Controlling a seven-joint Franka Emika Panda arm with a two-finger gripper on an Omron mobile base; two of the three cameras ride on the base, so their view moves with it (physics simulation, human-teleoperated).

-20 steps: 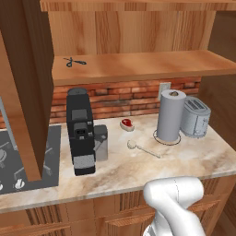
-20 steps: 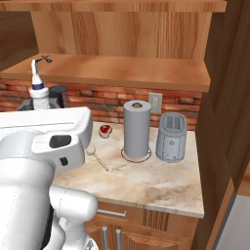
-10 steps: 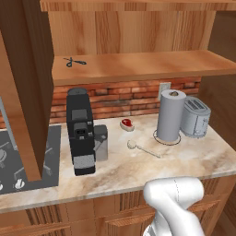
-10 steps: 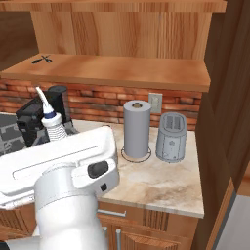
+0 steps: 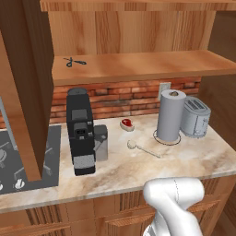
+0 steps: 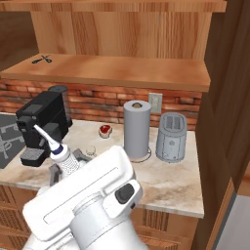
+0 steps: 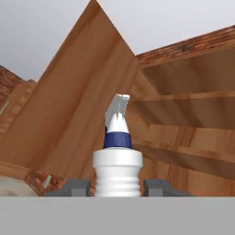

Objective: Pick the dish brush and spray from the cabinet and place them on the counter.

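1. Spray [image 6: 62, 156] — held in the gripper [image 7: 117, 187], jaws clamped on either side of its white body; it sits at lower left of the right base frame, nozzle tilted up and to the left, above the front edge of the counter [image 6: 171, 190]. Biggest risk, as I judge it: the bottle is tall and narrow, and it leans in the grip. Released at that tilt it would likely topple and roll off the front edge.

2. Coffee machine [image 6: 41, 124] — stands just left of the bottle in the right base frame. A lowering path that drifts that way could clip it with the nozzle or with the arm.

3. Paper towel roll [image 5: 170, 115] and toaster [image 5: 195, 117] crowd the right part of the counter; bare marble lies mid-frame toward the front — the safer set-down spot by my reckoning.

4. Dish brush [image 5: 144, 149] — lies on the counter at centre of the left base frame, near the red item [image 5: 126, 123]. Setting the bottle on its thin handle would leave it unsteady.

5. Cabinet [image 5: 138, 67] shelf in the upper frame carries scissors [image 5: 74, 61], well apart from the action; little hazard there.
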